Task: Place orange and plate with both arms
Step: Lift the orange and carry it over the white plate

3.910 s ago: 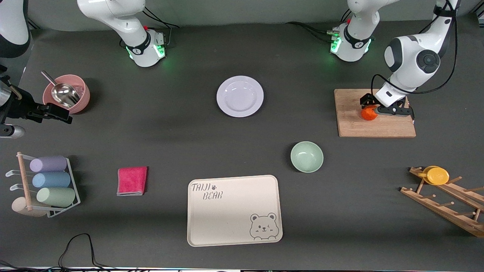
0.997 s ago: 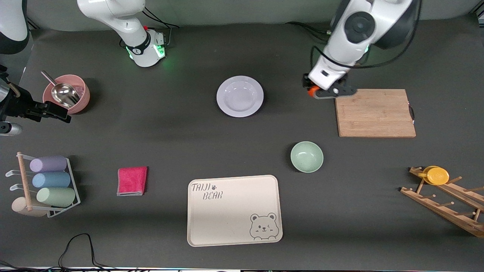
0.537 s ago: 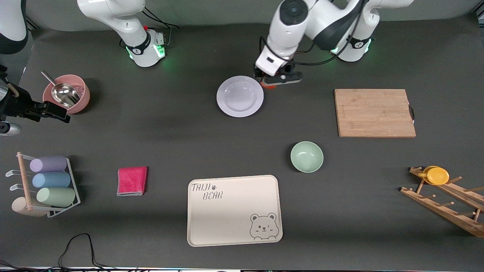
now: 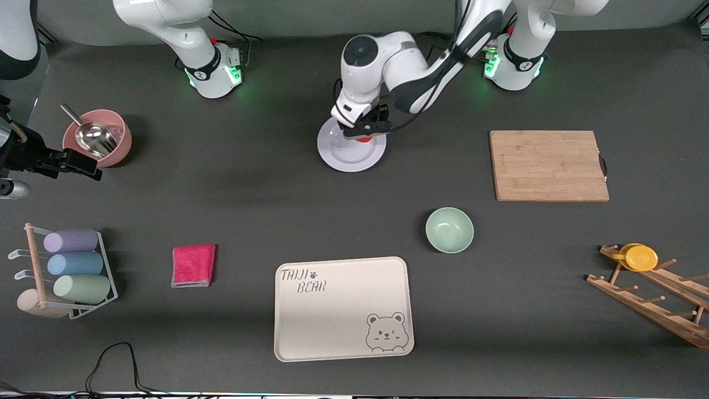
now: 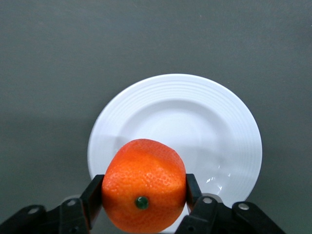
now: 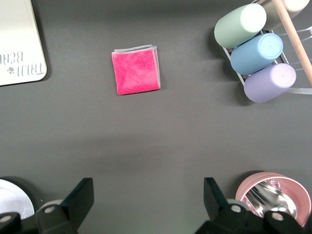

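Observation:
My left gripper (image 4: 365, 131) is shut on the orange (image 4: 363, 138) and holds it over the white plate (image 4: 346, 158), above the part of the rim toward the robot bases. In the left wrist view the orange (image 5: 144, 183) sits between the two black fingers of the left gripper (image 5: 144, 194), stem spot facing the camera, with the plate (image 5: 204, 122) below. My right gripper (image 4: 91, 168) waits in the air over the table by the pink bowl, open and empty. Its own view shows the right gripper (image 6: 147, 196) with jaws wide apart and a sliver of the plate (image 6: 12, 204).
A wooden cutting board (image 4: 548, 165) lies toward the left arm's end. A mint bowl (image 4: 449, 229) and the cream bear tray (image 4: 343, 307) lie nearer the camera. A pink cloth (image 4: 193, 265), cup rack (image 4: 72, 266), pink bowl with scoop (image 4: 98, 138) and a yellow cup on a wooden rack (image 4: 640, 257) stand around.
My left gripper lifted the orange off the cutting board and carried it across to over the plate. The right arm has hardly moved.

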`<control>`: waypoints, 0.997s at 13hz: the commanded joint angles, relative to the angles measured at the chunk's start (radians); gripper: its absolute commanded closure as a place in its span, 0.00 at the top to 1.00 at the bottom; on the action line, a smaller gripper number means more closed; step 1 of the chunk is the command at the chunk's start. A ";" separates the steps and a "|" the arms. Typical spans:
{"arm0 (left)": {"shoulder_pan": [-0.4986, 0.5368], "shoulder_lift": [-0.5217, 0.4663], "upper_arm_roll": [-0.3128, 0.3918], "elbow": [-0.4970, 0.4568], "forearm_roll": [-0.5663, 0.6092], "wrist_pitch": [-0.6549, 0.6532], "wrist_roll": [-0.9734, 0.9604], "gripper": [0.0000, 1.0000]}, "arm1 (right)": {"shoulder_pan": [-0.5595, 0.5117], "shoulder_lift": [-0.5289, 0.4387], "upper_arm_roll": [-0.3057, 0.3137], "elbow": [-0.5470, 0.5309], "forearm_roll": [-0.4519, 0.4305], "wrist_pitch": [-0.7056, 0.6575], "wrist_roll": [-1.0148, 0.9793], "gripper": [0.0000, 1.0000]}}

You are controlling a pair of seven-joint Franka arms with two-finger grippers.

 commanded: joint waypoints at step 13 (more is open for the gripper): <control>-0.129 0.139 0.087 0.068 0.105 0.053 -0.040 1.00 | 0.000 -0.013 0.001 -0.011 -0.007 0.010 0.010 1.00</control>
